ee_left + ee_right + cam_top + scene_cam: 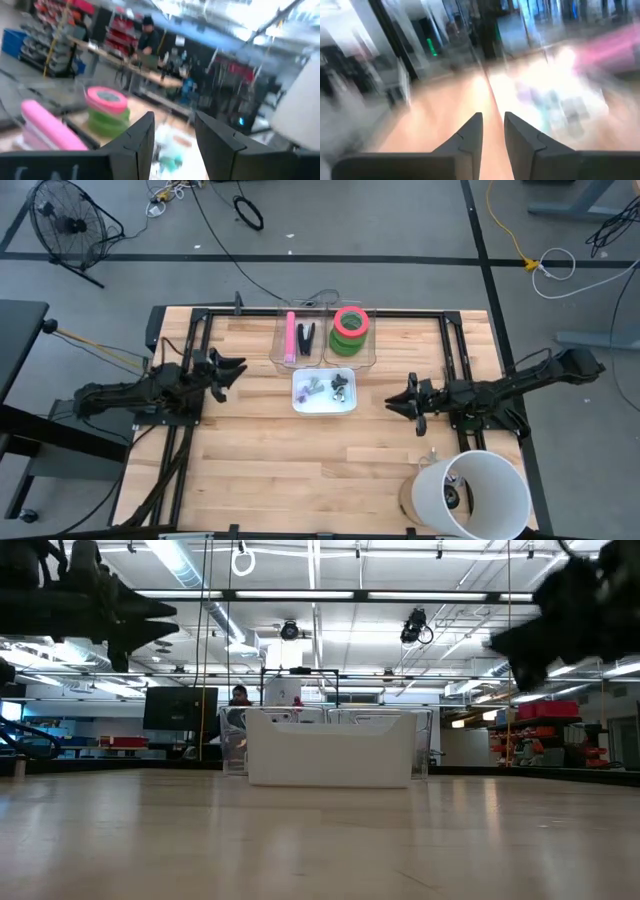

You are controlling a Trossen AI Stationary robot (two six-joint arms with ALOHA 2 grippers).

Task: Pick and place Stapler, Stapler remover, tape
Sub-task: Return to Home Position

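A clear two-part bin (325,340) stands at the table's far middle. Its left part holds a pink stapler (290,337) and a black stapler remover (306,337). Its right part holds the stacked tape rolls (350,330), pink-red on top of green. In the left wrist view the tape (106,107) and the stapler (47,127) show too. My left gripper (235,372) is open and empty, above the table left of the bin. My right gripper (395,402) is empty, right of the white tray, with a narrow gap between its fingers (493,117).
A white tray (323,392) with several small items sits just in front of the bin; it also shows in the low view (330,750). A white bucket (470,495) stands at the table's near right corner. A person stands in the room beyond the table.
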